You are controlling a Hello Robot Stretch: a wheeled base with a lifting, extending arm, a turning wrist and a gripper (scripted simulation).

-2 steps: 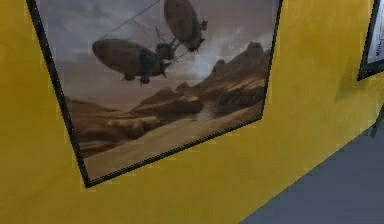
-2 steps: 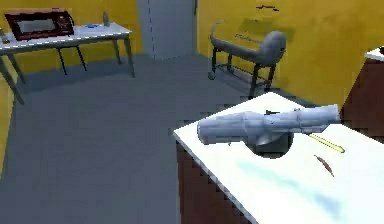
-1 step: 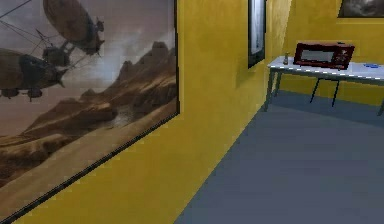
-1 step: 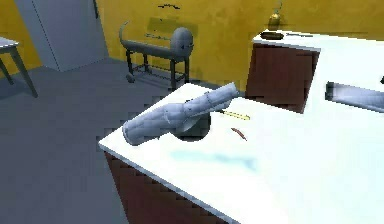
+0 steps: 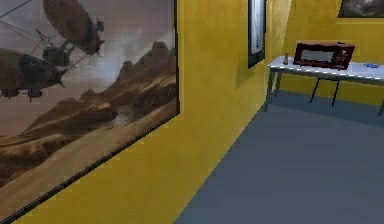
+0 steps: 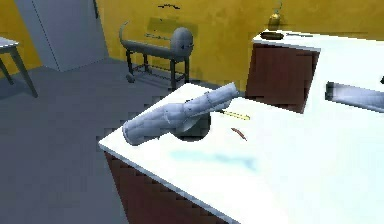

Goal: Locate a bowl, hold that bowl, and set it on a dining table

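Search step: dark rounded shape (image 6: 196,129) under a grey cylinder (image 6: 175,116) on the white counter (image 6: 300,170) may be the bowl. I should face it squarely before reaching; my gripper's state I cannot tell.

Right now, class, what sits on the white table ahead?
A red boxy appliance and a small dark item beside it. Anything behind the appliance is covered.
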